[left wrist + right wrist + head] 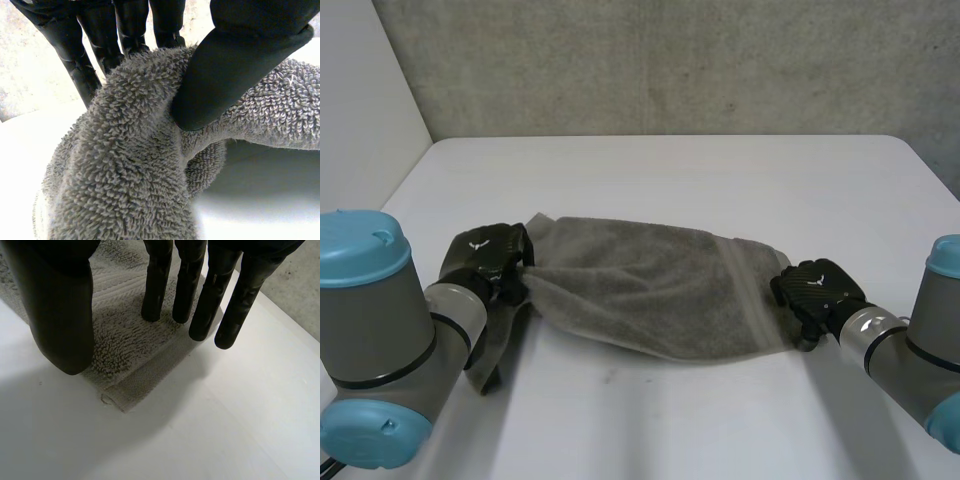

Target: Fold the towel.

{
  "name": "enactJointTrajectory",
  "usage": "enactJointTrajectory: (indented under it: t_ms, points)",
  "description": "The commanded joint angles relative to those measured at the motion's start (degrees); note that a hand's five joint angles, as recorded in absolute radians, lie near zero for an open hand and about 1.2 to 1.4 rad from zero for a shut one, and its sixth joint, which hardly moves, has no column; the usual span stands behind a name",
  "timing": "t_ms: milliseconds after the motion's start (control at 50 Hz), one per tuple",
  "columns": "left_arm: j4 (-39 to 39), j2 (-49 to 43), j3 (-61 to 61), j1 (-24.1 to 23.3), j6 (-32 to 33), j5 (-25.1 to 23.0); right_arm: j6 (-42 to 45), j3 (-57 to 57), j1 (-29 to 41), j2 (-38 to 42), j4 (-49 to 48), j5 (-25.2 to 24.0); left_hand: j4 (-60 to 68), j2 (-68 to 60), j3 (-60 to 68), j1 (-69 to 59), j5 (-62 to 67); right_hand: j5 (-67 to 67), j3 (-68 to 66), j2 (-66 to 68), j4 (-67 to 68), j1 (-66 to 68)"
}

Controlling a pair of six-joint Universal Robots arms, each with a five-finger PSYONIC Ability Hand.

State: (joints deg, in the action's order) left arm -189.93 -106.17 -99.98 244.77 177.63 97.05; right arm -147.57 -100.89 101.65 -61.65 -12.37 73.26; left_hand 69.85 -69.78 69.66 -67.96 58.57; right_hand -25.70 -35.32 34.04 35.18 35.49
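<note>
Towel [650, 290]: grey terry cloth, lying spread across the middle of the white table [670, 170], with its long side running from one hand to the other.
Towel, left end: gathered into a thick bunch inside the left hand; a flap of it falls down to the table beside the left arm.
Towel, right end: flat on the table, with a smooth woven band [745, 295] across it just before the edge.
Left hand [490, 262]: closed on the bunched end of the towel.
Left thumb [225, 75]: it presses into the pile from one side and makes a dent in the cloth.
Left fingers [125, 30]: they stand behind the same fold, so the cloth is pinched between them and the thumb.
Right hand [817, 288]: at the right end of the towel, over its near corner, and it grips nothing.
Right fingers [157, 280]: straight and a little spread; two tips are over the cloth near the band, the others reach past the edge, over the bare table.
Right thumb [60, 315]: held apart from the fingers, its tip at the towel's edge; the corner lies flat under the palm.
Behind the table: a grey concrete wall [670, 60].
</note>
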Motion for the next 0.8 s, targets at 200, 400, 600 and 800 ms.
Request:
enactJointTrajectory:
  t_ms: [200,400,600,800]
  points:
    - [0.0,0.0,-0.3,0.0,0.0,0.0,-0.6,2.1,0.0,2.3,-2.4,0.3,10.2,-10.2,10.3,-12.0,11.4,-10.2,-10.6,11.9,10.7,10.4]
    - [0.0,0.0,-0.3,0.0,0.0,0.0,-1.1,4.6,0.7,2.9,-2.4,0.6,10.2,-10.2,10.3,-12.0,11.4,-11.1,-11.4,12.7,11.6,11.3]
    - [0.0,0.0,-0.5,0.0,0.0,0.0,-1.2,7.9,1.8,4.5,-2.4,0.9,10.2,-10.2,10.3,-12.0,11.4,-11.4,-11.8,13.0,11.9,11.6]
    - [0.0,0.0,-0.7,0.0,0.0,0.0,-3.3,8.5,2.4,4.7,-2.1,0.9,10.2,-10.2,10.3,-12.0,11.4,-44.3,-44.7,46.0,44.8,44.5]
